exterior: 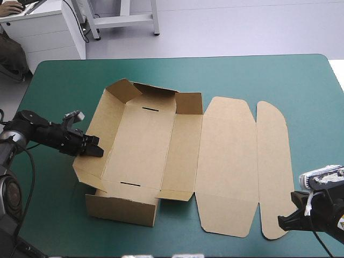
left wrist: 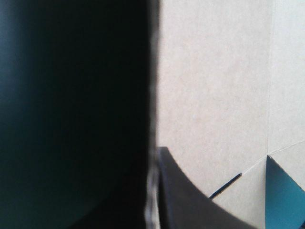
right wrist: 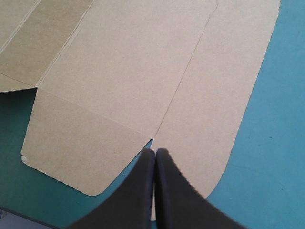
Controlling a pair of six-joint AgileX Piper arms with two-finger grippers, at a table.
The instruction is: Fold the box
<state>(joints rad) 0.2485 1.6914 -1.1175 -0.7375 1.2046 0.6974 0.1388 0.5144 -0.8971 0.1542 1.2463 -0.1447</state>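
The brown box (exterior: 145, 145) lies in the middle of the table. Its left, far and near walls are raised, and the lid (exterior: 226, 161) and outer flap (exterior: 273, 161) lie flat to the right. My left gripper (exterior: 98, 151) is shut on the box's left wall. In the left wrist view that wall runs edge-on through the gripper (left wrist: 153, 152), with one of its black fingers (left wrist: 190, 205) against the inner face (left wrist: 214, 95). My right gripper (exterior: 280, 221) is shut, its tip (right wrist: 155, 151) over the crease between lid (right wrist: 119, 71) and flap near their front edge, with nothing held.
Teal-green cover (exterior: 215, 75) shows all round the box, widest toward the left edge. The table's right edge (exterior: 336, 70) runs close beside the right arm. A narrow strip of cover (right wrist: 276, 143) lies past the flap's rounded corner.
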